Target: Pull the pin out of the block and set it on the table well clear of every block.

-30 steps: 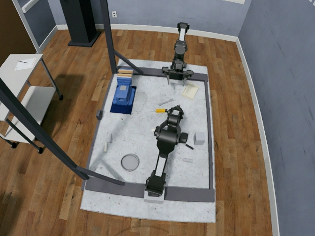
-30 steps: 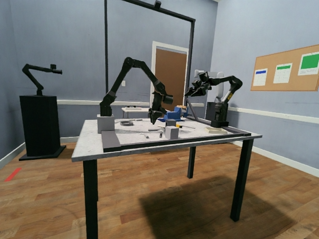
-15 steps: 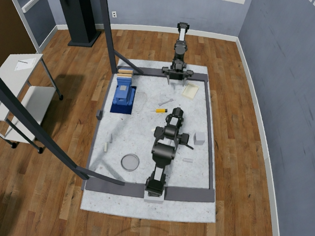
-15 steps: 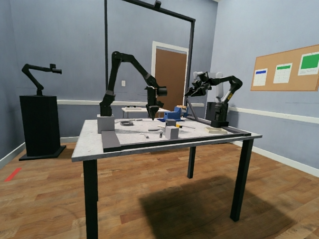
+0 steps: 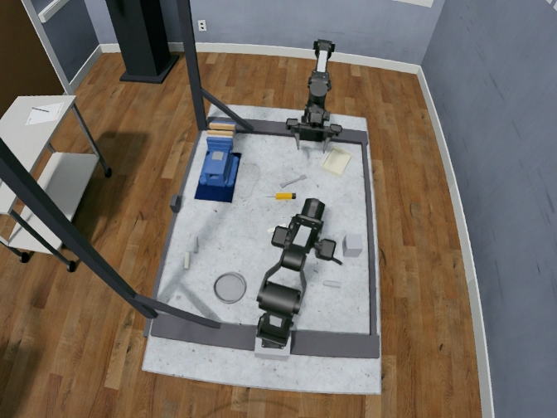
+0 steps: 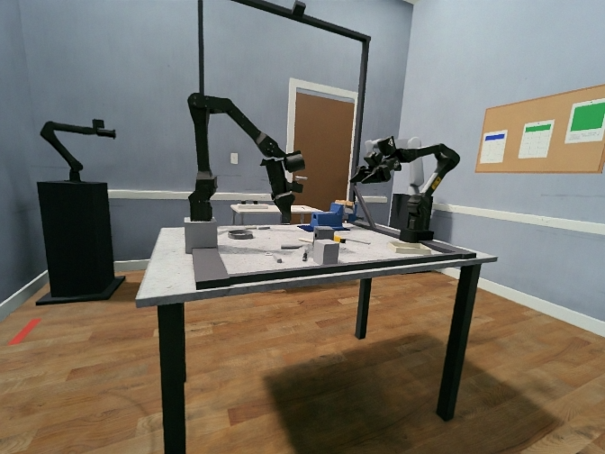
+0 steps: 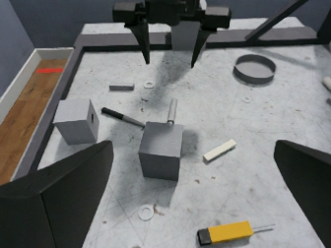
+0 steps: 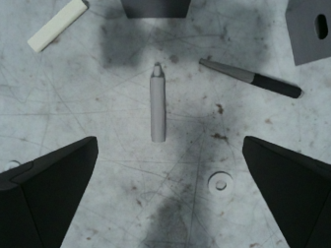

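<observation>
Your right gripper [image 5: 302,245] [image 6: 286,220] [image 7: 169,65] [image 8: 170,144] hangs spread, the pin [image 6: 292,246] [image 7: 172,111] [image 8: 158,105] lies between the block [image 6: 323,232] [image 7: 161,150] [image 8: 157,7] and that arm's worktop [image 5: 202,368] [image 6: 168,258] [image 7: 108,29] [image 8: 103,197] edge, and your left gripper [image 5: 311,149] [image 6: 358,179] [image 7: 192,148] gapes opposite.

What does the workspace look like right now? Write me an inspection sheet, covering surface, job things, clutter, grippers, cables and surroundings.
Surface: pale tabletop, scratched and brown-flecked.
Job's things: pin lies flat, out of any hole; dark block and lighter block stand upright.
Clutter: yellow-handled tool, black-handled tool, white bar, grey ring, washers.
Grippers: left gripper and right gripper both open, holding nothing.
Cables: nothing seen.
Surroundings: wooden floor, white cart at one side.
</observation>
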Available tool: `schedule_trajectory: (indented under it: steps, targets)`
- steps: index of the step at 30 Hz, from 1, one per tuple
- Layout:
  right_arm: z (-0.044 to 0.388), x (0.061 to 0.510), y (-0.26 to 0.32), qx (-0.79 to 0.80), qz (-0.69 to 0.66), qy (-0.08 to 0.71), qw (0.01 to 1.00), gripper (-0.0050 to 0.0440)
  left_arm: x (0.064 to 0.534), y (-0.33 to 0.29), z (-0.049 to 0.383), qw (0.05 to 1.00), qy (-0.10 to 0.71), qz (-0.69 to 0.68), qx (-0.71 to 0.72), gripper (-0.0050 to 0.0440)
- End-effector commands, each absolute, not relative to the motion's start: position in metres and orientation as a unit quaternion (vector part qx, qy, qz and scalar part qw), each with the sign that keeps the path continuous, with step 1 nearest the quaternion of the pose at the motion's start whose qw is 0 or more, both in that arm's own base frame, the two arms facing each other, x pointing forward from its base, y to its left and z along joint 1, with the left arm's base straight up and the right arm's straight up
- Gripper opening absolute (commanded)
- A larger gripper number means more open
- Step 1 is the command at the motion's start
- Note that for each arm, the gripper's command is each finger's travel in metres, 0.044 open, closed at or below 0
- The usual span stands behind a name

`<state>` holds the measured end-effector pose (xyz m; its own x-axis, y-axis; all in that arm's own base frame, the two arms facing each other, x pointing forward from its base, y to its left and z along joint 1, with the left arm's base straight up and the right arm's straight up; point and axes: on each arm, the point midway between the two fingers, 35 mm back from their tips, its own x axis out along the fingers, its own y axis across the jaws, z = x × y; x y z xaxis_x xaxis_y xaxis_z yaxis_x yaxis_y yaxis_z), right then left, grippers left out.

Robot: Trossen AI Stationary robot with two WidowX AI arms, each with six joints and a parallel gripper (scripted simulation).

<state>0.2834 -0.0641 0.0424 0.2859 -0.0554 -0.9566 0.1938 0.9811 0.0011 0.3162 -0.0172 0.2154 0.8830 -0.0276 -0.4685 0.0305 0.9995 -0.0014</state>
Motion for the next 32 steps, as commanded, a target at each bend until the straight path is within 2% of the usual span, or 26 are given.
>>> schedule_trajectory:
  steps: [1,32]
  targets:
    - [0.0561,0.2869,-0.0658,0.053,-0.079,0.560,0.823,0.0400,0.3170,-0.0186,0.2253,0.974,0.228,-0.018,0.004,0.0400]
    - [0.0554,0.2888,-0.0655,0.054,-0.080,0.561,0.822,0.0400,0.3170,-0.0186,0.2253,0.974,0.228,-0.018,0.004,0.0400]
